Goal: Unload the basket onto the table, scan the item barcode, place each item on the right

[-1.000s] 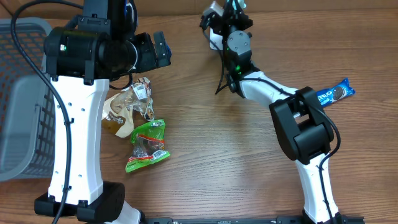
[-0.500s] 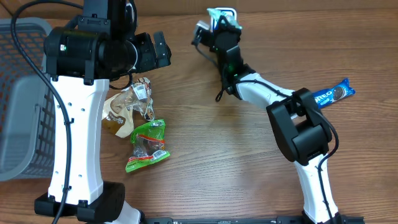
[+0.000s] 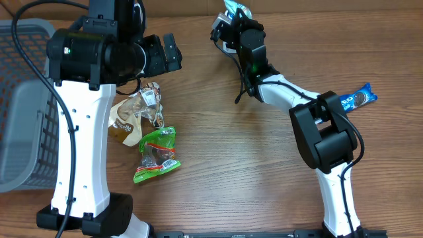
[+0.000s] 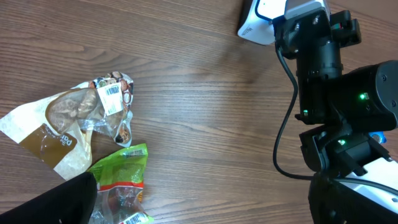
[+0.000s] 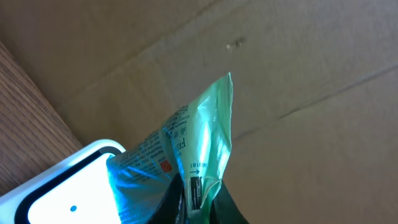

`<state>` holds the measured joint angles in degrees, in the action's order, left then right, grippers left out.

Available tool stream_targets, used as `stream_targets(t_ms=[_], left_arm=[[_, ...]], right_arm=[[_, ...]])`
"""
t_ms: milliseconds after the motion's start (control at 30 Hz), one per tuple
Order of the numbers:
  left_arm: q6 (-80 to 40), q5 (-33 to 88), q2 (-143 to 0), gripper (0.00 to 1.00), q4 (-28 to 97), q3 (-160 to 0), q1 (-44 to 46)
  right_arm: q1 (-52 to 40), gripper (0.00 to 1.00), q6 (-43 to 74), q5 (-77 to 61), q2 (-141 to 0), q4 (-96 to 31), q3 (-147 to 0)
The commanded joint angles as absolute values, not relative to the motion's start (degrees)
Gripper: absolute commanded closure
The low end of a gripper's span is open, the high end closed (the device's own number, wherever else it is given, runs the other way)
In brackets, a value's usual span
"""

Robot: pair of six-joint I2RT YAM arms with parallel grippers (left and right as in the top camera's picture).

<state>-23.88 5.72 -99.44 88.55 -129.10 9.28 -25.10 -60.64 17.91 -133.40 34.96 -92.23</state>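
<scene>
two arms, one table (image 3: 231,165). right gripper (image 5: 202,205): pressed together on one teal-green packet (image 5: 202,134), held up at the far edge of the table, just above one white scanner (image 4: 264,15). left gripper (image 3: 170,53): spread, holding nothing, above the table. lying loose: one brown snack bag (image 3: 129,119) touching one green packet (image 3: 156,155); one blue oreo pack (image 3: 357,99) well apart on the right. one grey basket (image 3: 20,99) at the left edge.
</scene>
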Motion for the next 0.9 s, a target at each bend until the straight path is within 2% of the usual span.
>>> stream_targets(t_ms=[0,367,500,633,733,867], left_arm=[[-23.99,5.37,-99.70,0.00,88.47,-129.49,9.39],[-23.99,5.37,-99.70,0.00,88.47,-129.49,9.39],[-23.99,5.37,-99.70,0.00,88.47,-129.49,9.39],[-23.99,5.37,-99.70,0.00,88.47,-129.49,9.39],[-23.99,5.37,-99.70,0.00,88.47,-129.49,9.39],[-23.99,5.37,-99.70,0.00,88.47,-129.49,9.39]], right_arm=[[-23.24,0.96,-59.77,15.77,-132.75,35.97,-93.01],[-21.63,0.96,-59.72,16.12,-132.79,38.96,-93.01],[-24.64,0.96,-49.08,21.34,-131.83,38.87,-93.01],[-29.71,0.96,-47.81,21.82,-128.09,37.63,-93.01],[-33.43,0.96,-45.89,21.76,-124.01,28.32,-93.01],[-36.23,0.96,-31.29,15.90,-116.09,7.18,-93.01]])
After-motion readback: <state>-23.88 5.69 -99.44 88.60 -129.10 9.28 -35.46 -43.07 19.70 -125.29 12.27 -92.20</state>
